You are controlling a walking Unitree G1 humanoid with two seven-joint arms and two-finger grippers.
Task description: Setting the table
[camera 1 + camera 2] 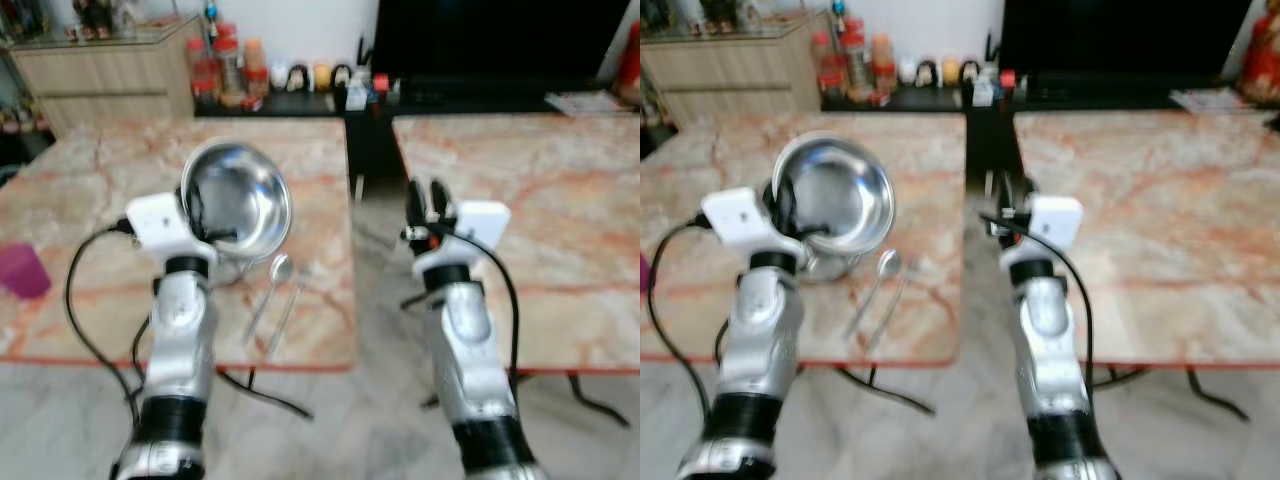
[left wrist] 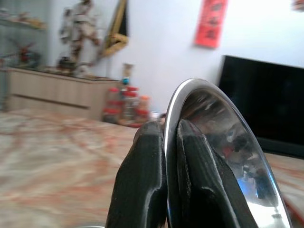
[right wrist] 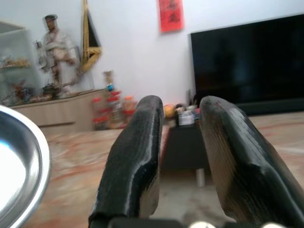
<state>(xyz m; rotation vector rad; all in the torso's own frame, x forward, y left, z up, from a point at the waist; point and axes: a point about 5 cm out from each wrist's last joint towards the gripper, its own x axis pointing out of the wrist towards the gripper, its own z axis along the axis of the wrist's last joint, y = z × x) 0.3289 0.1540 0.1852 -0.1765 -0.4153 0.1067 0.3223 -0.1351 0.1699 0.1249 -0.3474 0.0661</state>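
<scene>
A shiny steel bowl [image 1: 240,200] is held tilted on its side above the left marble table [image 1: 90,170]. My left gripper [image 1: 197,212] is shut on its rim; in the left wrist view the two fingers [image 2: 142,175] pinch the bowl's edge [image 2: 213,123]. A spoon [image 1: 272,280] and a second slim utensil [image 1: 288,312] lie on the table just right of the bowl. My right gripper [image 1: 427,200] is open and empty, raised over the gap between the two tables; its fingers [image 3: 137,166] stand apart in the right wrist view.
A purple cup [image 1: 22,270] sits at the left table's left edge. A second marble table [image 1: 540,180] stands on the right. Behind are a dark low stand with jars and bottles [image 1: 240,70], a wooden cabinet [image 1: 100,70] and a black TV [image 1: 500,35].
</scene>
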